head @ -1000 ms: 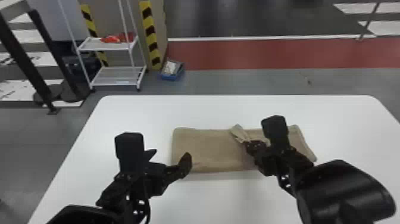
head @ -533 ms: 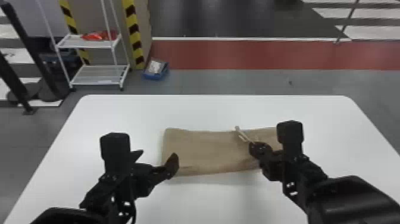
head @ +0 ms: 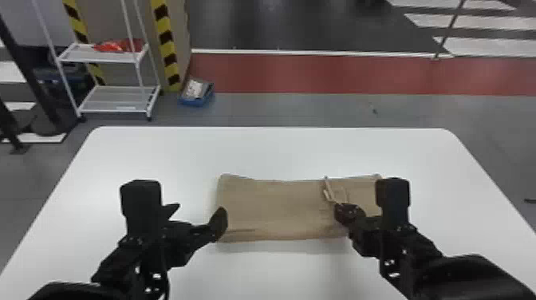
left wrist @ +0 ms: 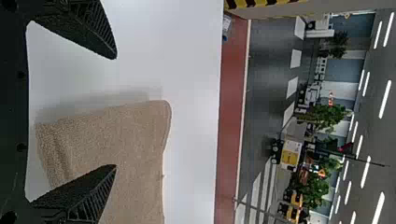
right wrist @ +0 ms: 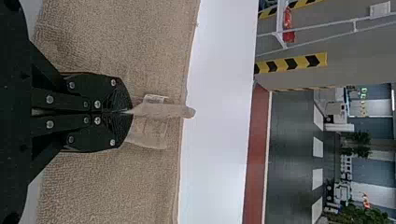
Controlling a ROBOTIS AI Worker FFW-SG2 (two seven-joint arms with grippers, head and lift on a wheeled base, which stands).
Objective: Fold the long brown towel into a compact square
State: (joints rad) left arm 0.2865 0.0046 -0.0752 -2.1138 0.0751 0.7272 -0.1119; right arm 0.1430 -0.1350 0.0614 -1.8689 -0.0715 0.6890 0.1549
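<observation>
Brown towel [head: 275, 207], beneath right pincer [head: 339, 207], partly pinched in it

Plain brown towel [head: 275, 207], white table [head: 279, 151], yellow-and-black striped post [head: 166, 44].

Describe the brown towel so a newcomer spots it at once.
Start at the white table in the head view. Near its middle lies the brown towel, a wide, low rectangle. It is the one cloth there, a small fold pinched in the right gripper.
</observation>
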